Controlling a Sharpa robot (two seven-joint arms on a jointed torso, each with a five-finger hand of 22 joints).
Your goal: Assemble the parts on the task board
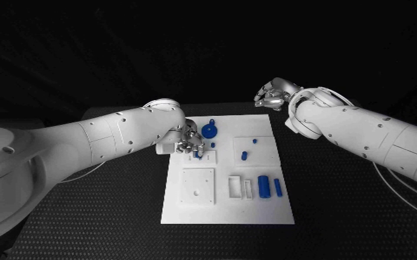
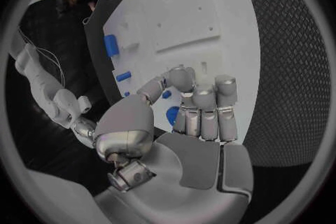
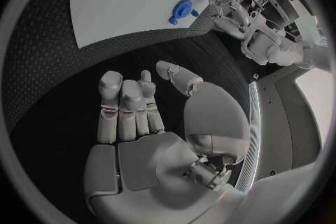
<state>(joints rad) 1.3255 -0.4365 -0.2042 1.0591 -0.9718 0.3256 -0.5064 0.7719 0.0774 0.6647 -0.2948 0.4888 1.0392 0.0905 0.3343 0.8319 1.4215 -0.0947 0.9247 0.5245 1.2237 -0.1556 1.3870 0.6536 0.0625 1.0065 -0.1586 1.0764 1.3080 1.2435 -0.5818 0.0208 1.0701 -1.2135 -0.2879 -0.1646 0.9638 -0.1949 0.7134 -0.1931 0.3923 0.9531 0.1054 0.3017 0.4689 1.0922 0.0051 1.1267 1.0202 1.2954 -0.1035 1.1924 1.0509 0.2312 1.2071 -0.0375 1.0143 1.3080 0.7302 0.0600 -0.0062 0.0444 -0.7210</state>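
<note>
Looking down from the head view, you have the task board (image 1: 228, 169) lying in the middle of the black table (image 1: 348, 212), with the left hand (image 1: 186, 141) hovering low over its upper left part. Its fingers (image 2: 203, 106) are curled together around a small blue part (image 2: 172, 115) (in the left wrist view the piece sits tucked between thumb and fingers). Just beside that hand on the board lies a round blue part with a knob (image 1: 210, 130), and a little peg (image 1: 245, 155) sits near the middle. Toward the near right edge two blue cylinders (image 1: 264, 186) lie side by side, next to two open white rectangular boxes (image 1: 235, 186); a square white plate (image 1: 197, 186) lies to their left. Your right hand (image 1: 273, 96) is held off the board's far right corner, above the table, its fingers (image 3: 122, 103) loosely bent, apart and holding nothing.
</note>
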